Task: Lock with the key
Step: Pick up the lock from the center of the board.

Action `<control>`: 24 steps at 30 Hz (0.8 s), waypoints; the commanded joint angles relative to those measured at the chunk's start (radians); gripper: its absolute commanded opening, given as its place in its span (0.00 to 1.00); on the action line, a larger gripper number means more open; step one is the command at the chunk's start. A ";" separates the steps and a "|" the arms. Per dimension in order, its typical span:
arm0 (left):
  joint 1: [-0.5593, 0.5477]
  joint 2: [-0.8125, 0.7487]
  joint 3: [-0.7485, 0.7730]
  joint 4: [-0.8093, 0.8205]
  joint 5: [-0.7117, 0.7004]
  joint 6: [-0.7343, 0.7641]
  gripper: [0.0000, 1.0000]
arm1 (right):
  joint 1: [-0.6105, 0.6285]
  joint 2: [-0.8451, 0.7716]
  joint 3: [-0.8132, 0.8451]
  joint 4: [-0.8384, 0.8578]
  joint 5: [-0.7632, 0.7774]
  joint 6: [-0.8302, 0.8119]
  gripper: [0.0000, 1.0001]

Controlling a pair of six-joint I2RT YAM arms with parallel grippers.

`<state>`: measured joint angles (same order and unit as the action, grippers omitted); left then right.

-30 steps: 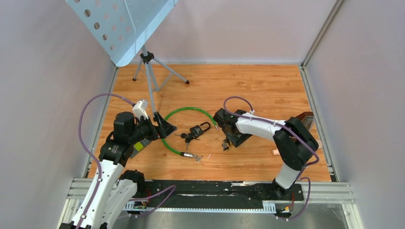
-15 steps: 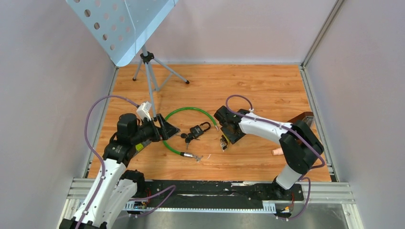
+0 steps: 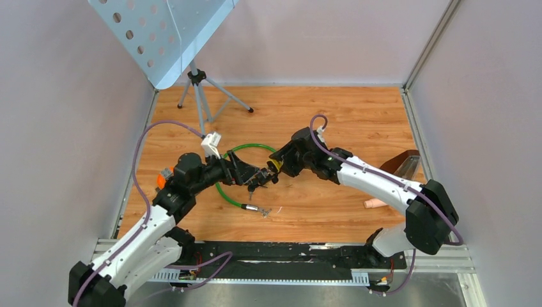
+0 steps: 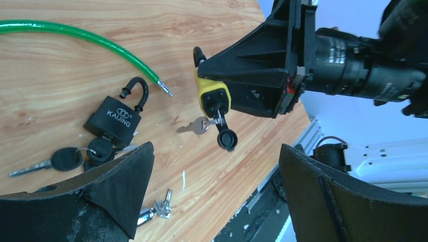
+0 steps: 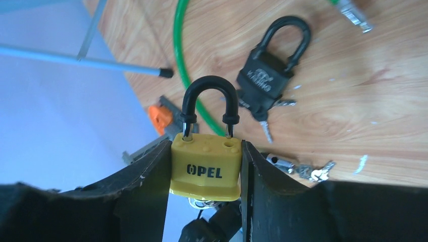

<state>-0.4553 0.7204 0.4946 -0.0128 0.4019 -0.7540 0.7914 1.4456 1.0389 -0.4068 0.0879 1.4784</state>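
Two claws | right claw [image 5: 206, 149] grips yellow padlock [image 5: 204, 169], key [image 4: 194, 127] dangling beneath | left claw [image 4: 216, 151] wide, empty

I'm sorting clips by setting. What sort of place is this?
Probably a robot test cell: a wood-grain table boxed in by plain grey walls, arms bolted to a metal rail, a black padlock and a yellow padlock.

Right gripper [image 3: 280, 164] with yellow padlock [image 5: 205, 169] and left gripper [image 3: 253, 174] both farther inward now, just beside each other.
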 commanded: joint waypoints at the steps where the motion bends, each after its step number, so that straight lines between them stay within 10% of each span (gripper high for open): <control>1: -0.116 0.076 0.062 0.114 -0.195 0.083 0.99 | 0.015 -0.065 0.001 0.177 -0.114 -0.004 0.11; 24: -0.415 0.291 0.025 0.375 -0.761 0.038 0.83 | 0.031 -0.083 -0.045 0.220 -0.141 0.108 0.11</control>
<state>-0.8600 1.0008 0.5262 0.2832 -0.2531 -0.7013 0.8169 1.3884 0.9928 -0.2646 -0.0242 1.5284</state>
